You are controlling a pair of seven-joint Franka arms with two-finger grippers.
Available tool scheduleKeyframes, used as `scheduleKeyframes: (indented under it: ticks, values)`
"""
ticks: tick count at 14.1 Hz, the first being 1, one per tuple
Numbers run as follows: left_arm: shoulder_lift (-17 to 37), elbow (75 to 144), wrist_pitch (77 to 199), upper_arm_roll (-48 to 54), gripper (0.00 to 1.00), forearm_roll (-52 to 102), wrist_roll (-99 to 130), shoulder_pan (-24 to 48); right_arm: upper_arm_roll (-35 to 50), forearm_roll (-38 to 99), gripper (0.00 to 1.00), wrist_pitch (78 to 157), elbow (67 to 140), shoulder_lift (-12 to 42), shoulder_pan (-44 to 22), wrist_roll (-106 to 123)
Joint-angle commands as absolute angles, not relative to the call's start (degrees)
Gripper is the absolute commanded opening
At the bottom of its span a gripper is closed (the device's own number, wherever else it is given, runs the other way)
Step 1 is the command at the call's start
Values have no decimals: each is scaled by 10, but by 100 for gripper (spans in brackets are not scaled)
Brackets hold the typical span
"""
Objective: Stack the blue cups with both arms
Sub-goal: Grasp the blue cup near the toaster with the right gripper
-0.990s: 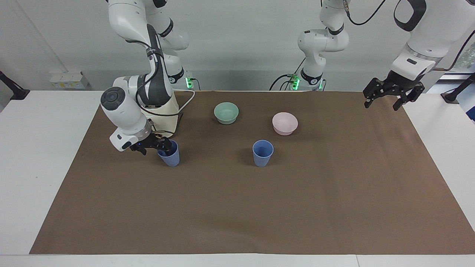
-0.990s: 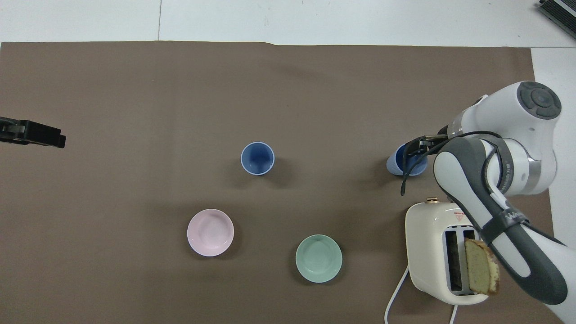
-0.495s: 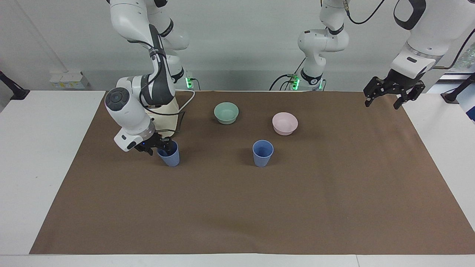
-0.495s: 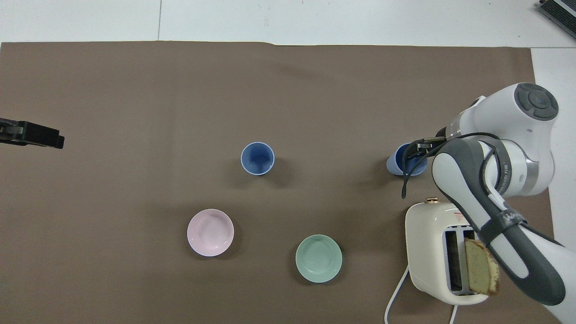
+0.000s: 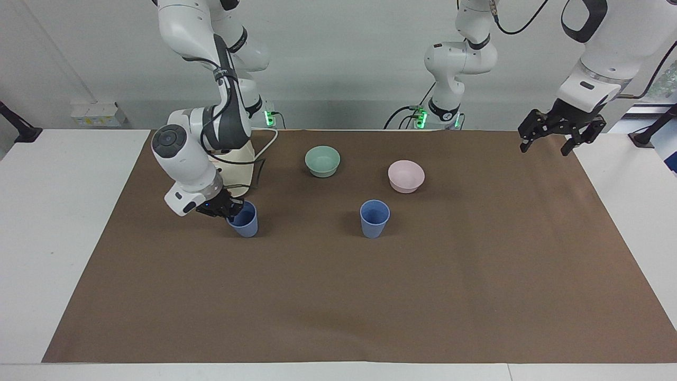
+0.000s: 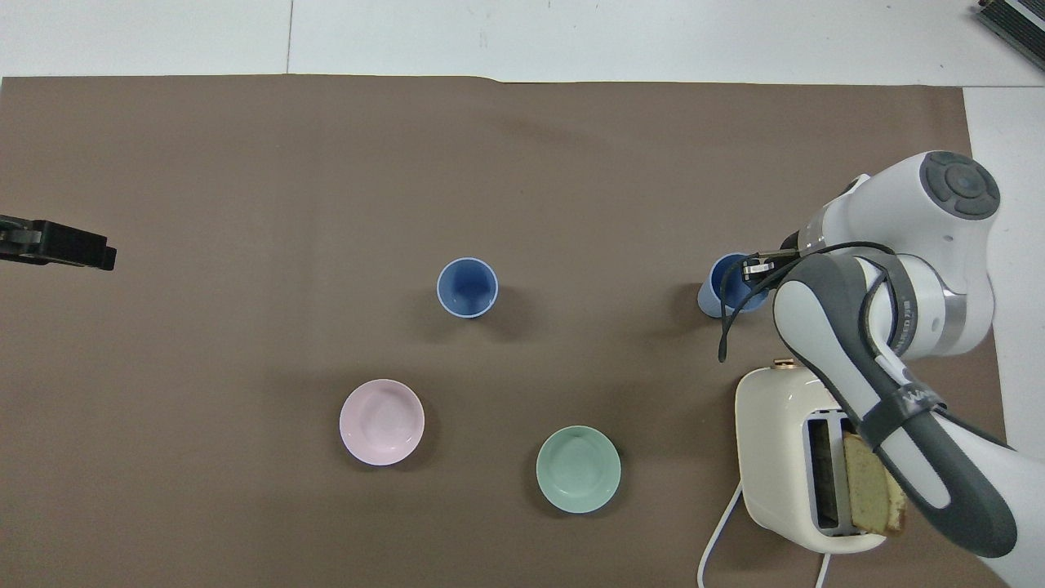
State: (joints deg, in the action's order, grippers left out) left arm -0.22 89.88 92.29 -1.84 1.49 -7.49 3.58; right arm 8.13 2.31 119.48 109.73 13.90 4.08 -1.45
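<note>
One blue cup (image 5: 245, 223) stands on the brown mat near the toaster, toward the right arm's end; it also shows in the overhead view (image 6: 720, 292). My right gripper (image 5: 228, 208) is shut on its rim, one finger inside the cup and one outside. The cup leans slightly. The second blue cup (image 5: 374, 218) stands upright and alone at the mat's middle (image 6: 467, 287). My left gripper (image 5: 547, 140) hangs open and empty in the air over the mat's edge at the left arm's end, and waits there.
A mint-green bowl (image 5: 322, 161) and a pink bowl (image 5: 406, 175) sit nearer to the robots than the middle cup. A cream toaster (image 6: 775, 441) with a bread slice (image 6: 873, 490) stands beside the right arm, its cord trailing on the mat.
My right gripper has closed on the cup's rim and shifted the cup a little toward the mat's middle. The left gripper has barely moved.
</note>
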Motion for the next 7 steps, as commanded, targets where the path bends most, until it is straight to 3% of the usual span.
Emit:
scheduleKeyframes:
  ticks: [1,4,7]
  values:
    - [-16,913,919,-15,100,7,-77,32,83,34,0,1204,1108,128,45,-11]
    - [-16,913,919,-15,100,7,-78,32,83,34,0,1195,1095,132,45,-12]
    - [-16,913,919,-15,100,7,-77,32,84,36,0,1106,1016,132,36,-35]
